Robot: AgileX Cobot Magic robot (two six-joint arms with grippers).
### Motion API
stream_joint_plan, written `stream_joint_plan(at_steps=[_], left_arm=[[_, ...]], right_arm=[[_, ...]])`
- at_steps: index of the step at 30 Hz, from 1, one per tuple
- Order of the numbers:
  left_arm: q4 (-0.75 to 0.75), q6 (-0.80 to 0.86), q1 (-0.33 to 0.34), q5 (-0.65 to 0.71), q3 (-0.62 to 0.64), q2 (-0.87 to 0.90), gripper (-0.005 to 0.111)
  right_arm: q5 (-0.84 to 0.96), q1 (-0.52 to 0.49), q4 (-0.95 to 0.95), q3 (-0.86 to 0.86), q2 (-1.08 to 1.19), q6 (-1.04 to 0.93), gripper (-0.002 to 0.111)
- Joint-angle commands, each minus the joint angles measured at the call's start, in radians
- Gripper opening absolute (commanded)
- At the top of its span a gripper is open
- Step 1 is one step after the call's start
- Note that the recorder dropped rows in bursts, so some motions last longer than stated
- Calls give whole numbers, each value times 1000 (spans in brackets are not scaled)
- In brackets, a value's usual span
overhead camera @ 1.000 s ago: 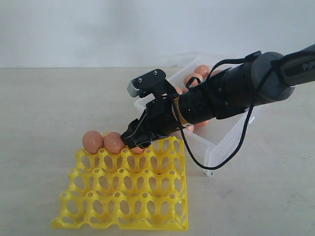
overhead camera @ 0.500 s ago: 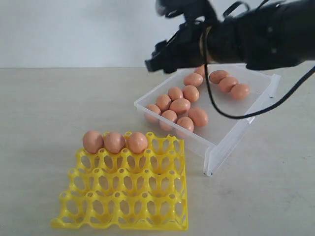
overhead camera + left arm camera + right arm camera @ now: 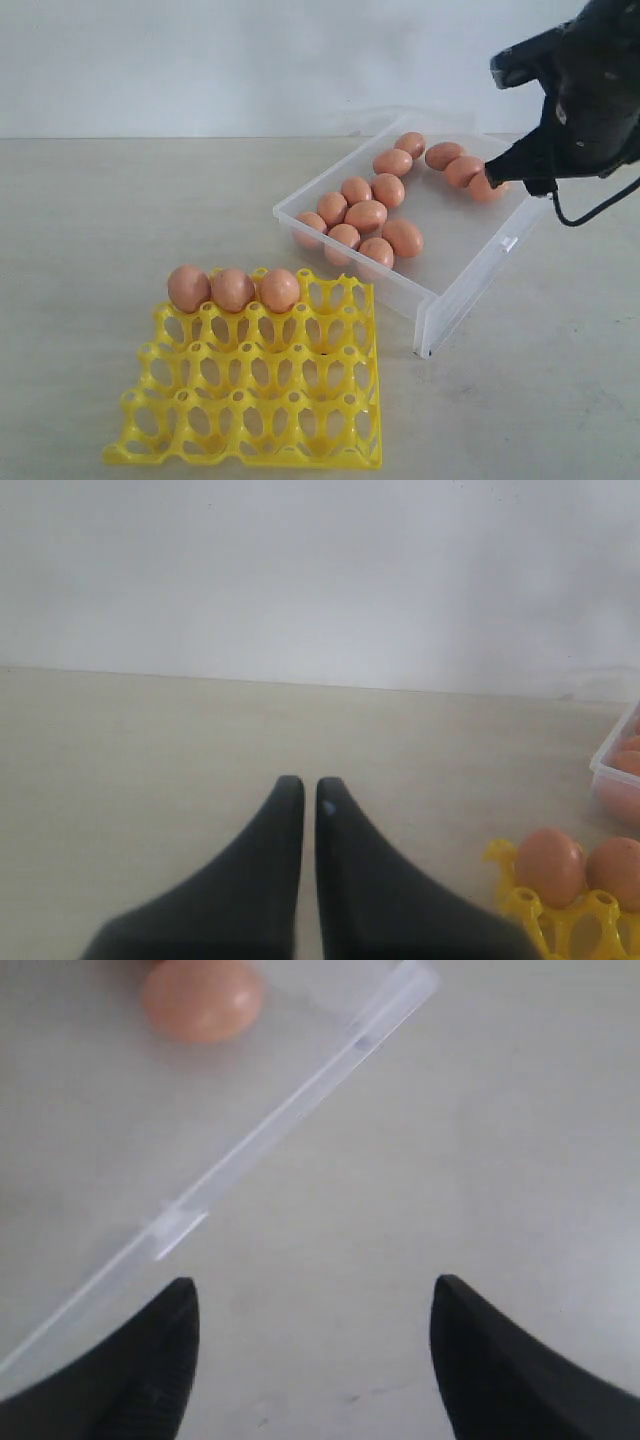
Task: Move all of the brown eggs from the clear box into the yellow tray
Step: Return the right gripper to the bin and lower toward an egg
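Now right pincer (image 3: pixel 310 1290) wide, holding nothing, above box (image 3: pixel 470 270) edge wall. One egg (image 3: pixel 203 998) ahead of it, inside box. Box holds roughly thirteen eggs (image 3: pixel 366 215), loose, clustered. Well apart from that pincer, tray (image 3: pixel 250 400): three eggs (image 3: pixel 232 289) side by side in one edge row. Left pincer (image 3: pixel 302 785) narrow, tips almost touching, nothing between; tray corner off to its side.
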Motion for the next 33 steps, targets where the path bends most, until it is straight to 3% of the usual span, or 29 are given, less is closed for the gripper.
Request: stream_joint_plan(at_steps=[1,3,8,12,33], left_arm=[[-1,1,6,-5,3,-3,4],[-1,1,6,-5,3,-3,4],[-1,1,6,-5,3,-3,4],[-1,1,6,-5,3,-3,4],[-1,1,6,-5,3,-3,4]], right_arm=[[51,-73,651,-147,35,-579,58],[140,-73,759,-253,78,-666,58],[395,-71,799,-552,248,-681,58],[425,-71,913,-734,391,-761,58],[425,-71,926,-765,631,-809,58]])
